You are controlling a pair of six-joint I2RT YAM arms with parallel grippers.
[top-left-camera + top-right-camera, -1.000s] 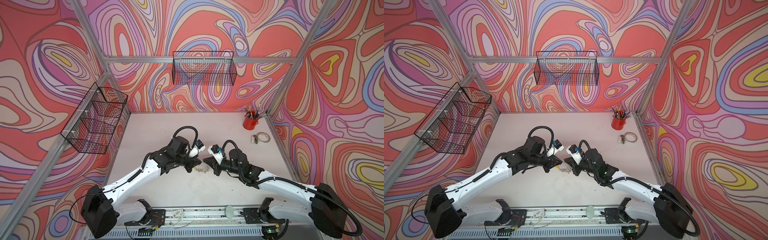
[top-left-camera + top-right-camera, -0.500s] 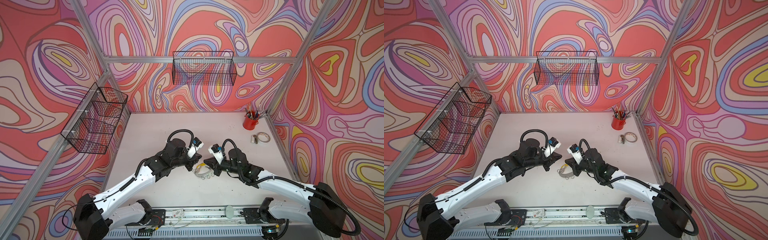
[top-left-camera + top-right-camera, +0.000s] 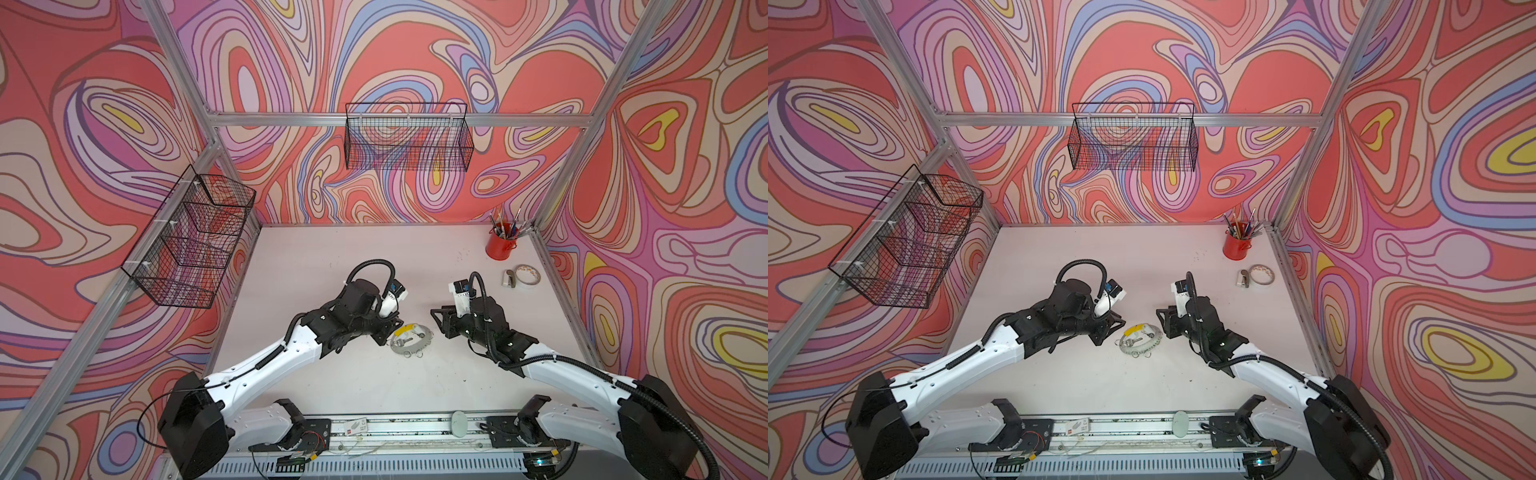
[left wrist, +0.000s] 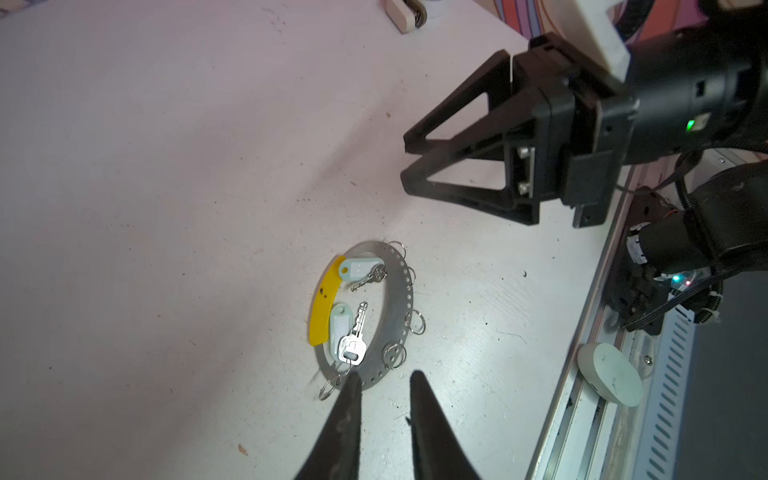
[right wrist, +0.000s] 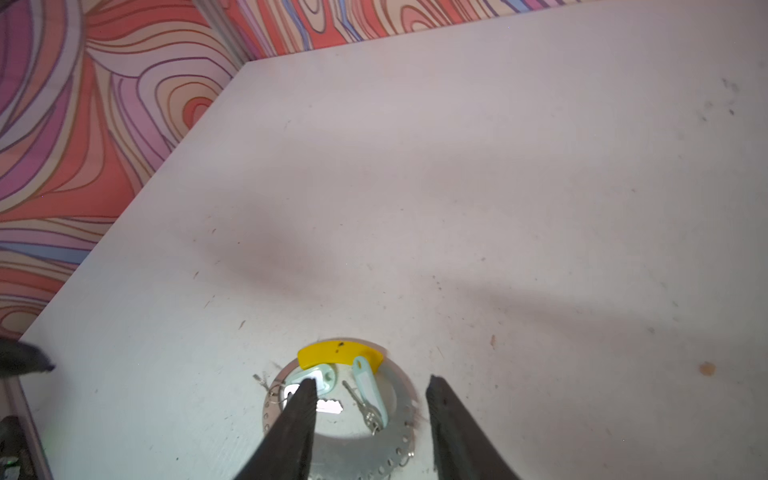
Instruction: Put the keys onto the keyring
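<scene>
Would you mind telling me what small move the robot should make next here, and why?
Probably keep the left claw about where it is and bring the right claw back down to the keyring's right edge: both stand open and empty, and the keys lie inside the hoop, seemingly hooked to its wire loops, though I cannot confirm that.

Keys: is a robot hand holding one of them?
No, both keys lie on the table within the keyring, while the left gripper and right gripper are open and empty.
</scene>
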